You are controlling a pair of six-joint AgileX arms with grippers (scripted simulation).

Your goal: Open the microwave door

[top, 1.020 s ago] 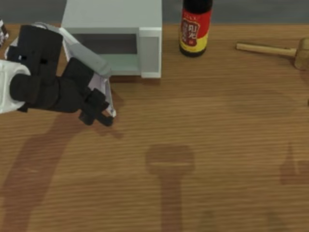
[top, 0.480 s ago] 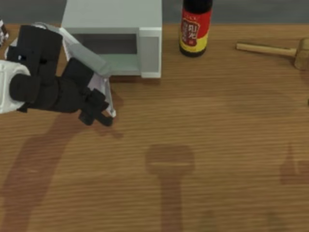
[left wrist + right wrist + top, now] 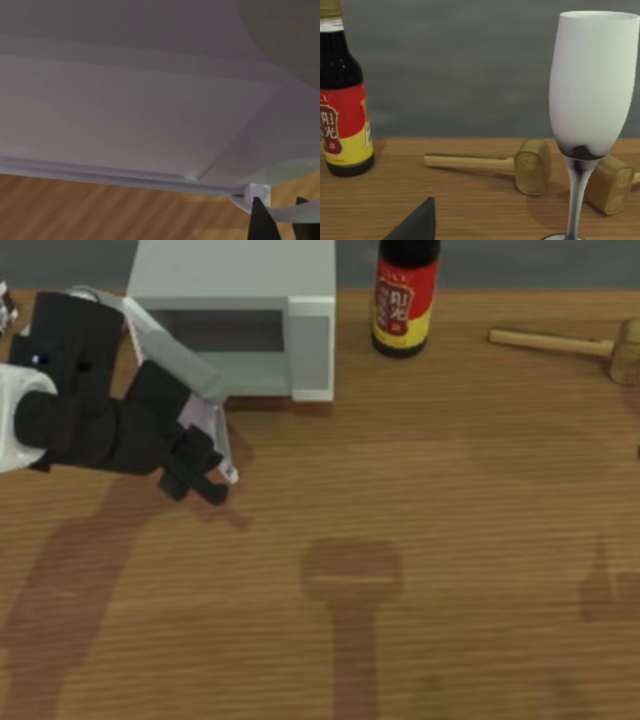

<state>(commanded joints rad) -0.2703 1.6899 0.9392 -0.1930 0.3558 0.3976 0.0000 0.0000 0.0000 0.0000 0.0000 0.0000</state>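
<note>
left gripper (image 3: 208, 478) pinched the microwave door (image 3: 180, 355) free edge, door swung out toward 7 o'clock from the microwave (image 3: 235, 300) at 11 o'clock. best to keep the pull on the hinge arc, no twisting.

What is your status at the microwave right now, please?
Left gripper clamped on white-framed microwave door, swung well open from the boxy white-grey microwave. Right arm out of top view. Nothing blocking the swing.
</note>
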